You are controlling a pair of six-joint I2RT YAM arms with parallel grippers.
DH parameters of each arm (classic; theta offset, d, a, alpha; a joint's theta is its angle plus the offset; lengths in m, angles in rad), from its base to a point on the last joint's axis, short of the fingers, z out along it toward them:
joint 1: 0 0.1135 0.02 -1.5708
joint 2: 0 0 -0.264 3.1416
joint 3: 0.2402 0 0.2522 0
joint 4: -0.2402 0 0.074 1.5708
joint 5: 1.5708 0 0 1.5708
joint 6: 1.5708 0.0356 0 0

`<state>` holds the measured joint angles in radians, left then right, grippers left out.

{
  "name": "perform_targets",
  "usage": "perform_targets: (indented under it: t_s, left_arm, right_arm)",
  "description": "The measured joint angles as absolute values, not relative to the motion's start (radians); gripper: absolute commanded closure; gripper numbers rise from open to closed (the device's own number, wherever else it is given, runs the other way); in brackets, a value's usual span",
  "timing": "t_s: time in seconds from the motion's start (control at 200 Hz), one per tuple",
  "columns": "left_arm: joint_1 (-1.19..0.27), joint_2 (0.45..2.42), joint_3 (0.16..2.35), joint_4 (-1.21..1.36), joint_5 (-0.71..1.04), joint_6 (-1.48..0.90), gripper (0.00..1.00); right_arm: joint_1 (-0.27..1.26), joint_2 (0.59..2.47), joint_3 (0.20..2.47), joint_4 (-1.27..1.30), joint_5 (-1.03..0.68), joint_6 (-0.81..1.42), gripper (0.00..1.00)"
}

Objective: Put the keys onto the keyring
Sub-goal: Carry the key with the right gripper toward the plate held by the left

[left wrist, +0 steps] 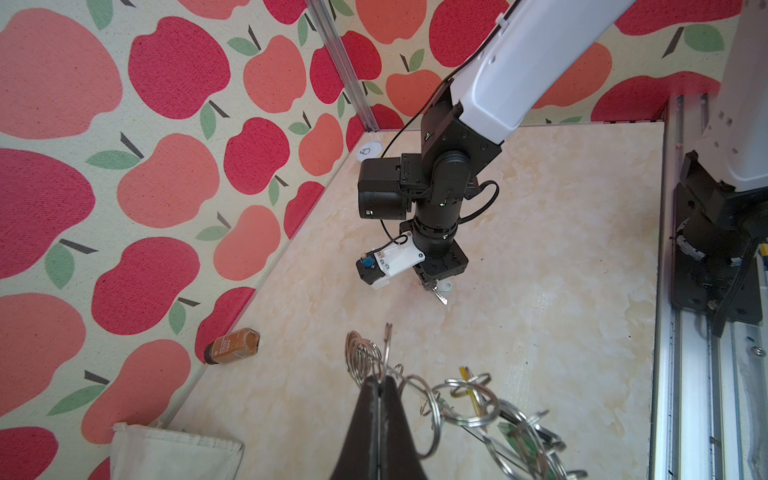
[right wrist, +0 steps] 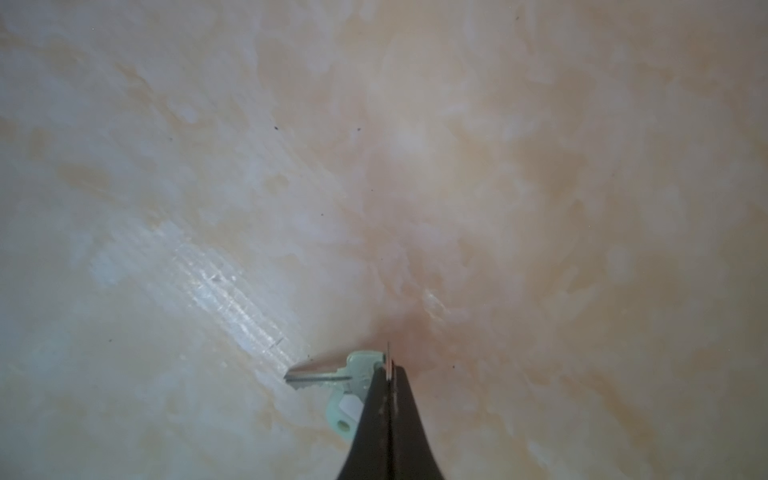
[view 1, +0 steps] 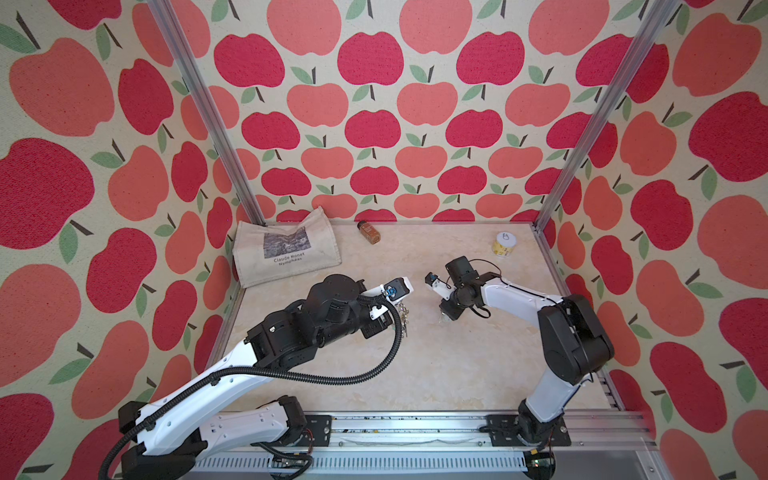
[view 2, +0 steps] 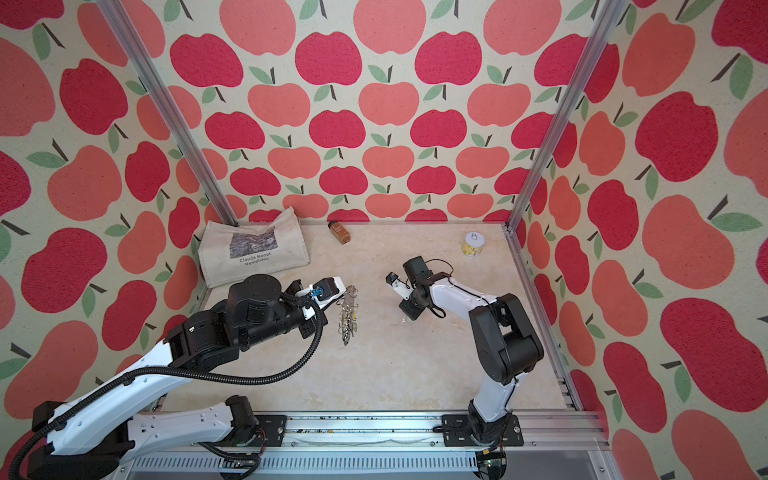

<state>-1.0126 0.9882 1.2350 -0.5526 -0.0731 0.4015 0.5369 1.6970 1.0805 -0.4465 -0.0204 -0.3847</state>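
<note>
Keys (right wrist: 328, 376) at tabletop (right wrist: 540, 208), thin metal edge by mint tag (right wrist: 358, 365) pinched in closed right gripper (right wrist: 390, 374). Slow lift advised, pinch judged slight. Keyring (left wrist: 469, 399) held aloft, clamped in closed left gripper (left wrist: 379, 380); to be kept steady.

In its wrist view the right pincer (right wrist: 389, 368) is covering one side of the keys (right wrist: 355, 374). The keyring (left wrist: 469, 409) is running out past the left wrist picture's edge, and in a top view the left arm (view 1: 332, 316) is hiding most of the keyring (view 1: 403, 316).
</note>
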Motion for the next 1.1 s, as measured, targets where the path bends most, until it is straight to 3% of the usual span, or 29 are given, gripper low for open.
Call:
perform_targets:
  t_s: [0.225,0.565,0.81,1.101]
  left_arm:
    - [-1.028,0.992,1.248,-0.556,-0.075,0.413,1.0]
    - [-1.101,1.047,1.385,-0.593,-0.094,0.494,1.0]
    - [-1.138,1.095,1.494,-0.622,-0.099,0.579,1.0]
    - [-1.167,1.147,1.538,-0.647,-0.133,0.666,1.0]
  right_arm:
    - [0.537,1.419,1.081,-0.471,-0.177,-0.371,1.0]
    - [0.533,1.109,1.086,-0.472,-0.577,-0.323,1.0]
    - [0.523,1.015,1.163,-0.46,-0.823,-0.275,1.0]
    - [0.523,0.981,1.259,-0.462,-0.977,-0.224,1.0]
